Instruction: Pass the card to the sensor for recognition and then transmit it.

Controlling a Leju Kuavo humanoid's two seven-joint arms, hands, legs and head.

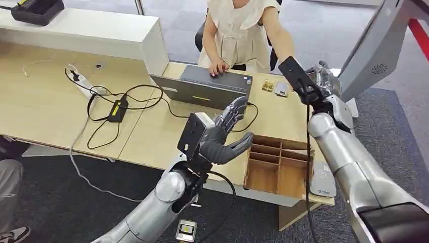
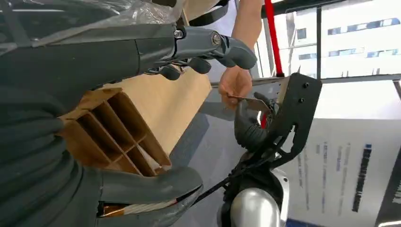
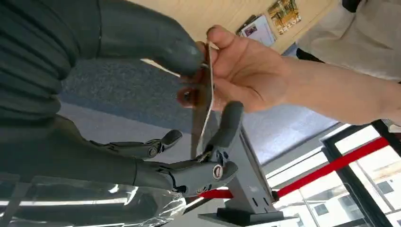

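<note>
1. Card (image 3: 204, 92) held edge-on at the centre of the right wrist view is pinched between the thick thumb and a dark finger of the right hand (image 3: 189, 113).
2. The same card is also gripped by a person's hand (image 3: 246, 71), which is extended in from the right of that frame, so the card is touched by both hands at once.
3. In the left wrist view, the card (image 2: 243, 98) is seen as a thin sliver at centre right, between the person's fingers (image 2: 235, 85) and the right hand (image 2: 250, 125).
4. In the head view, the right hand (image 1: 324, 76) is raised at the upper right, beside the base of a grey monitor stand (image 1: 377, 50); whether the card is visible there cannot be told.
5. The left hand (image 1: 227, 134) is held at the centre of the head view, above the desk (image 1: 152, 136), with its fingers spread apart and nothing held in them.
6. A wooden divided box (image 1: 277, 164) is set on the desk just right of the left hand.
7. A laptop (image 1: 210, 88) is placed above centre, and the person's other hand (image 1: 218, 67) is rested on it.
8. A black power adapter (image 1: 118, 110) with looped cables is laid at the left.
9. Small cards (image 1: 274, 87) are lain on the desk right of the laptop.
10. A white device (image 1: 323, 181) is placed at the desk edge, right of the box.
</note>
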